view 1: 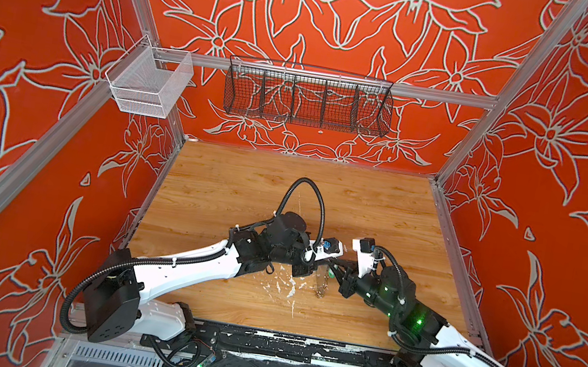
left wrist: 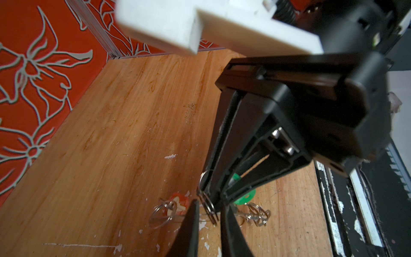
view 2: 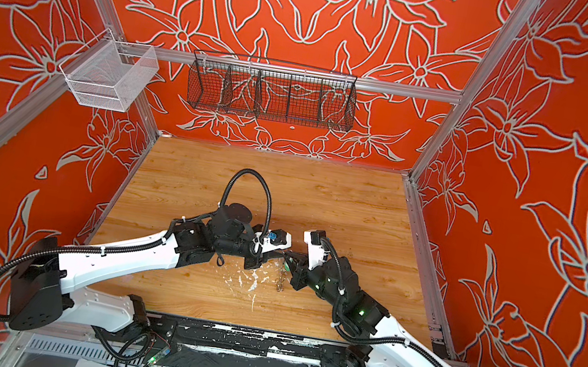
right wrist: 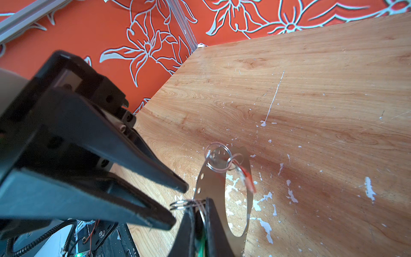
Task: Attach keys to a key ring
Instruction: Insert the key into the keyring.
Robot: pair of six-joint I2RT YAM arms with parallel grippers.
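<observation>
In both top views the key ring [view 1: 320, 286] is a thin grey sliver, upright between the arms over white paint flecks [view 1: 287, 291] on the table [view 1: 283, 191]. A black wire basket [view 1: 307, 101] and a white mesh basket [view 1: 148, 85] hang on the walls. The left wrist view shows the left claw [left wrist: 210, 204] partly spread around a split ring [left wrist: 210, 210] and the right claw [left wrist: 219, 198] pressed together on the hoop's rim. The green key [left wrist: 244, 198] sits behind its fingers, with the orange-red key [left wrist: 178, 201] dangling beside. Only the right wrist view shows the hoop's holed face

The key ring [right wrist: 205, 184] hangs between left gripper [left wrist: 210, 204] and right gripper [right wrist: 198, 205].
</observation>
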